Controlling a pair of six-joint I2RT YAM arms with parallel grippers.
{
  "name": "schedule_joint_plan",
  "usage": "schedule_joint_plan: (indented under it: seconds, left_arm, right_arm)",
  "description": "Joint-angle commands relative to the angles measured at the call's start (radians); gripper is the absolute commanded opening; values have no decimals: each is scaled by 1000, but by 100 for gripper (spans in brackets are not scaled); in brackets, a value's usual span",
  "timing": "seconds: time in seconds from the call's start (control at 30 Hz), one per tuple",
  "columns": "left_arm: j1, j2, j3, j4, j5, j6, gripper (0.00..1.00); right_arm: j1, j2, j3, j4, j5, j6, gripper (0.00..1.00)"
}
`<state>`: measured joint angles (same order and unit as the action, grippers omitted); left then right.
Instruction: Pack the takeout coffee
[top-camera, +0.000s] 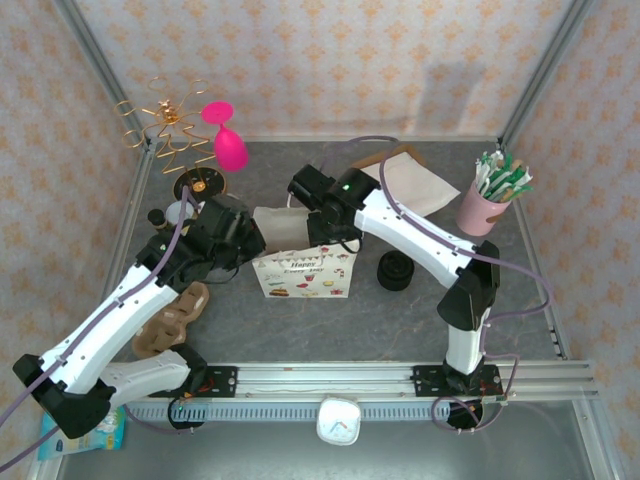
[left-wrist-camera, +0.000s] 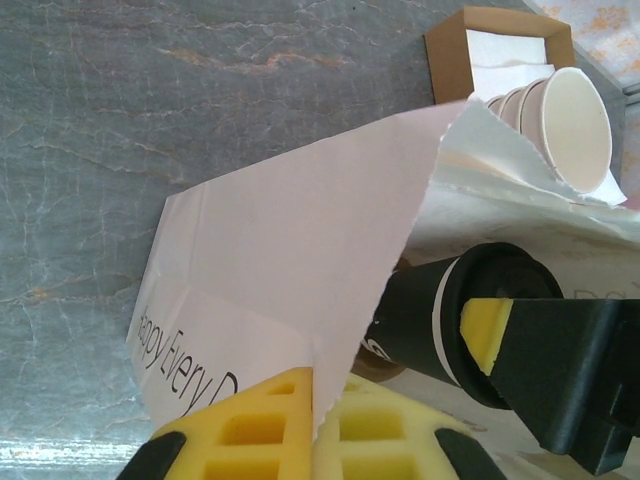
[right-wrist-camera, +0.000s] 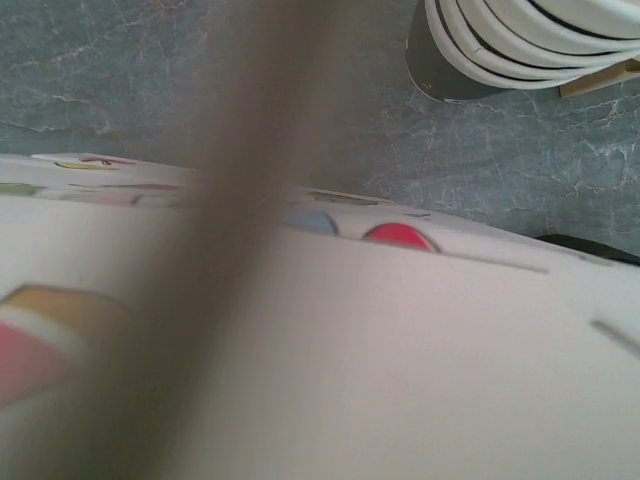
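**Top external view.** The white printed paper gift bag (top-camera: 305, 272) is standing near the middle of the grey tabletop (top-camera: 400, 330). We are judging that a sideways pull from either arm could tip it. The left gripper (top-camera: 243, 236) is holding at the bag's left top edge, with its arm lying low from the near-left corner. The right gripper (top-camera: 322, 232) is pointing steeply down over the bag's mouth, its elbow raised toward the right edge.

**Left wrist view.** The left yellow foam pads (left-wrist-camera: 250, 430) are pinching the bag's paper rim with almost no gap. If that rim slips or tears, the mouth could collapse. The takeout coffee (left-wrist-camera: 420, 320), a small paper cup with a round black plastic lid, is being held upright inside the mouth. One right pad (left-wrist-camera: 484, 335) is pressing at its lid end, and we are judging the cup clamped. Pressure there could pop the lid and spill the coffee.

**Right wrist view.** The bag wall is showing blurred and close. We cannot tell the finger state here.
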<state>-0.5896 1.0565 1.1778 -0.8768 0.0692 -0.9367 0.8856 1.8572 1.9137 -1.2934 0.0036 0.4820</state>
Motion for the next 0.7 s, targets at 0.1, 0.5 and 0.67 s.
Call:
schedule_joint_plan:
  seconds: [0.1, 0.5, 0.67]
  left_arm:
    - [-7, 28, 40, -10, -36, 25, 19]
    - [-5, 54, 51, -8, -56, 56, 30]
    - [-5, 55, 33, -18, -67, 53, 30]
  right_arm:
    - [6, 13, -25, -15, 25, -19, 55]
    - [6, 5, -59, 36, -10, -29, 55]
    - [5, 3, -84, 63, -25, -34, 55]
